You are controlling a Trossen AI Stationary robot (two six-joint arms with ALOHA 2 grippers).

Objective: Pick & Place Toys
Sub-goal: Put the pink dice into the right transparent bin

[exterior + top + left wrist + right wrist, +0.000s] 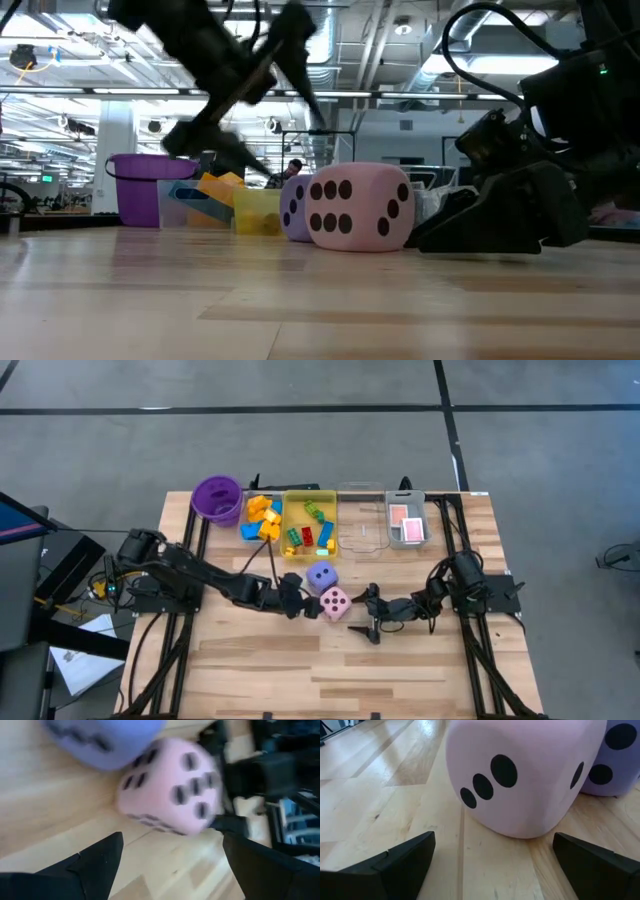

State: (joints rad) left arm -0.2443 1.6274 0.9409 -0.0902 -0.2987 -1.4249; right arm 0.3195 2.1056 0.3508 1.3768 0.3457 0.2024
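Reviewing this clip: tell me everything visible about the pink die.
The pink die is a soft-looking, rounded-cornered cube with black pips; its top face shows five. It sits flat on the wooden table, mid-table, in front of the yellow tray. The purple die sits right behind it, apparently touching. The left tool and right tool flank it, both open, neither gripping it.

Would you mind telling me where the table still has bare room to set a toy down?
The near half of the table, in front of both dice and arms, is bare wood. The far edge is crowded: purple cup, bricks, yellow tray, clear trays. The middle is tight around the pink die and purple die.
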